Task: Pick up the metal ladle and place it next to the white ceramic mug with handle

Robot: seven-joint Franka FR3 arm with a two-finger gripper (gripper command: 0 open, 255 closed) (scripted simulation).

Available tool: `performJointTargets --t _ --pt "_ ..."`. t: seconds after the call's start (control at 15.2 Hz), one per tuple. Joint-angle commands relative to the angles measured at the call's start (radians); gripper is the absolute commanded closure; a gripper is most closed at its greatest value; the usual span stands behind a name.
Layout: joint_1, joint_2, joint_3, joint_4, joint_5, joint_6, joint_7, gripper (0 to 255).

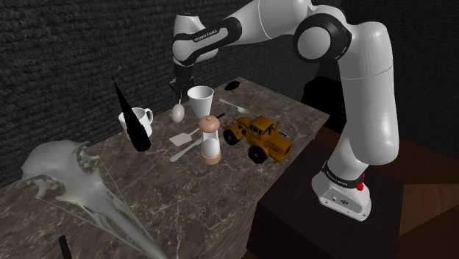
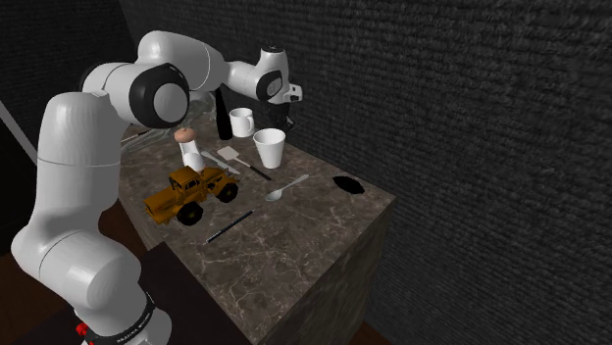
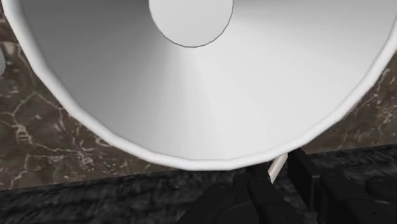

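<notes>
Right now your white arm stretches over the brown veined table [image 1: 191, 199] with the black gripper [image 1: 179, 87] pointing down. Its jaws are clamped on the pale thin-handled ladle [image 1: 178, 110], which hangs just beside the tall white handleless cup [image 1: 200, 99]. Past the ladle from that cup stands one white handled mug [image 1: 140, 118], with one black cone [image 1: 131, 121] just beside it. One yellow toy loader [image 1: 257, 137] sits on the cup's other side.

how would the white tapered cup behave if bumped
The white handleless tapered cup would probably tip easily: its rim is far wider than its small flat base. It looks empty, so likely light and quick to slide on the marble tabletop. Tipped over, it may roll in a curve.
</notes>
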Motion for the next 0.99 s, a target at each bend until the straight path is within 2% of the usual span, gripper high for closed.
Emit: performJointTargets --t 0.0,0.07,0.13,0.2,0.26,0.46,0.73,0.92 --pt "-0.002 0.037 -0.001 -0.023 -0.003 -0.029 -0.001 255" --pt "-0.002 0.037 0.0 -0.023 -0.003 -0.029 -0.001 255" --pt "0.001 0.035 0.001 -0.028 -0.003 -0.025 0.003 0" --pt "0.011 0.024 0.002 -0.044 -0.007 -0.02 0.015 0" --pt "0.004 0.046 0.001 -0.004 -0.005 -0.039 0.01 0" --pt "-0.002 0.037 -0.001 -0.023 -0.003 -0.029 -0.001 0" --pt "-0.005 -0.026 -0.007 0.008 -0.011 -0.123 0.004 0" --pt "-0.005 -0.026 -0.007 0.008 -0.011 -0.123 0.004 0"
